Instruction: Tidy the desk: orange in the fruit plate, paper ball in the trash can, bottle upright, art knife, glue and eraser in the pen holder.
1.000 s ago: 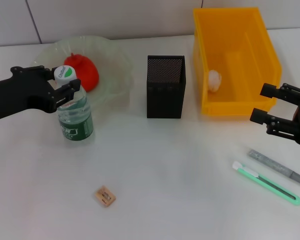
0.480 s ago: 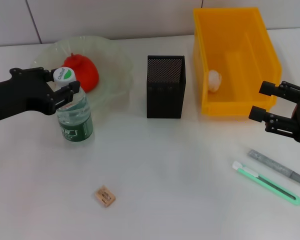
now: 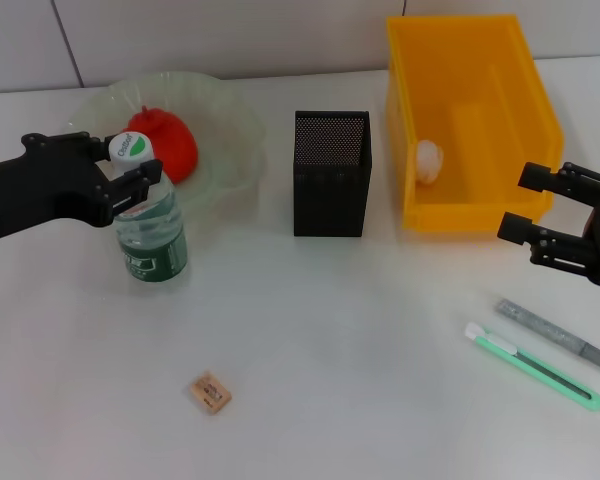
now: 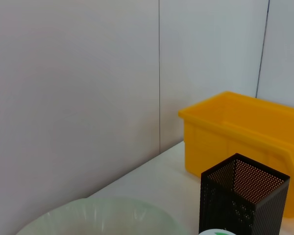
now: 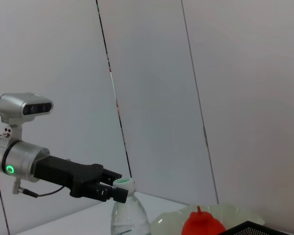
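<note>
1. Left hand [image 3: 130, 172] at left of frame, fingers [image 3: 140, 180] set either side of the bottle neck just under the white cap; whether actually clamped or slightly apart, cannot tell.
2. Bottle [image 3: 148, 228] upright on the white table [image 3: 340, 380], left of centre, green label, just in front of the fruit plate rim.
3. Fruit plate [image 3: 225, 130] in upper left, pale green and translucent, holding the orange [image 3: 172, 145], which looks red-orange with a small stem.
4. Eraser [image 3: 210, 392] lying flat, lower left of centre, well apart from everything else.
5. Pen holder [image 3: 331, 175] at upper centre, black mesh, square, upright, between plate and bin.
6. Trash can [image 3: 470, 120] in upper right, yellow open bin, paper ball [image 3: 429, 160] inside against its left wall.
7. Right hand [image 3: 532, 205] at right edge, mid-height, fingers apart, holding nothing, hovering just in front of the bin's right corner.
8. Glue [image 3: 557, 334] as a grey stick, lying diagonally at lower right.
9. Art knife [image 3: 533, 365] green with white end, lying just beside and parallel to the glue, not touching, nearer the bottom edge.
</note>
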### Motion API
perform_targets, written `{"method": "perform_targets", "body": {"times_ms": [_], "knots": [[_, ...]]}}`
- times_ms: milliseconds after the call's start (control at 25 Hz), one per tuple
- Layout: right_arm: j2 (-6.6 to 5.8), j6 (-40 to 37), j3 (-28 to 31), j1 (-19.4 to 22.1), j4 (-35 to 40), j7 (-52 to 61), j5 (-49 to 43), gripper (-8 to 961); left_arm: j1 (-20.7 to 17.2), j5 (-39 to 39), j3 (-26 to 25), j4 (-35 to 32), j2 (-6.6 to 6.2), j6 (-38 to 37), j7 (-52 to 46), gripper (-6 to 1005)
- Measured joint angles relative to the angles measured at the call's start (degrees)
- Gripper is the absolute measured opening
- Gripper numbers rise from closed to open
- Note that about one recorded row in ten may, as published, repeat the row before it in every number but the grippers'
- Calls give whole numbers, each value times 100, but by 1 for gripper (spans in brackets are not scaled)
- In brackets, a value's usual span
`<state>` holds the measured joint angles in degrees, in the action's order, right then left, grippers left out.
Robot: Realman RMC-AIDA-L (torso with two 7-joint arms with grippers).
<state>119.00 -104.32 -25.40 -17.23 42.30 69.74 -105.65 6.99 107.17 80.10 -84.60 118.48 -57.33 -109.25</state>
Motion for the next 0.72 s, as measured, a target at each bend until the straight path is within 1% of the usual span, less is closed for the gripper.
{"method": "perform_targets", "body": {"times_ms": [240,360,480,720], "knots": [[0,6,0,0,-19,-3,0,714,-37,-339,-164,11,-5,-16,0,559],[0,8,0,0,-23,-4,0,711,-46,-362,-213,14,-5,-67,0,562],[0,9,0,2,-54,-4,0,709,-59,-424,-239,2,2,-99,47,795],[0,9,0,37,-65,-4,0,705,-86,-819,-337,-8,-8,-201,375,807]]}}
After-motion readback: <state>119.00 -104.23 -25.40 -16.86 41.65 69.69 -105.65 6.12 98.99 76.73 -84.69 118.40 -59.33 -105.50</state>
